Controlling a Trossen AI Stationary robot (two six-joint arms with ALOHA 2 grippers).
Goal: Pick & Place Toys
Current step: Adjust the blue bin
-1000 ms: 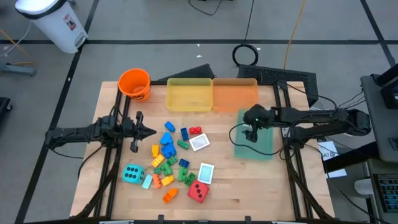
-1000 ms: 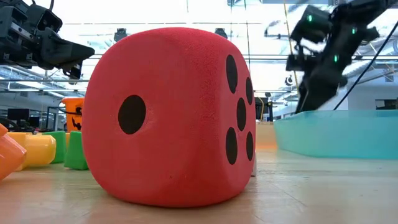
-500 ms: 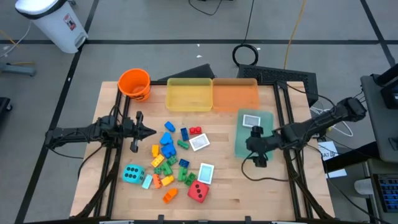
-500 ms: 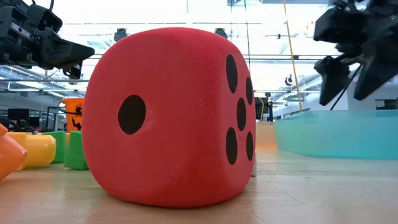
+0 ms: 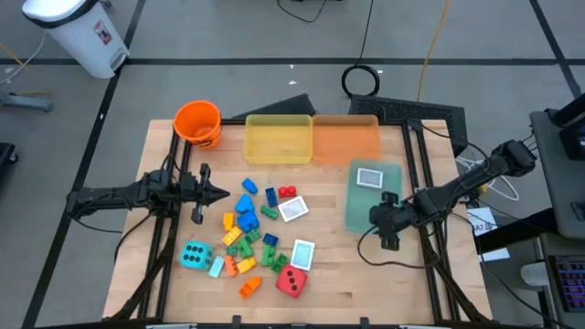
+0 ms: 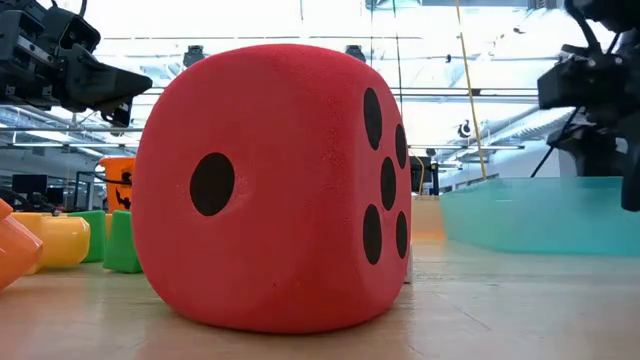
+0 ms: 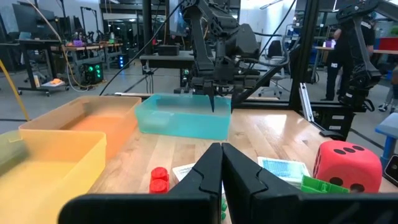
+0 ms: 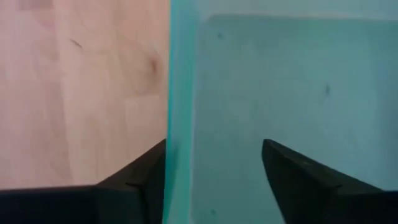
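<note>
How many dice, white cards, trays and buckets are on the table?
Dice: 2
Cards: 3
Trays: 3
Bucket: 1
Total: 9

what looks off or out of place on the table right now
Nothing looks damaged or spilled. The toy pile is loose and jumbled on the wood, with two cards askew. One card lies in the green tray. The right claw straddles that tray's wall.
</note>
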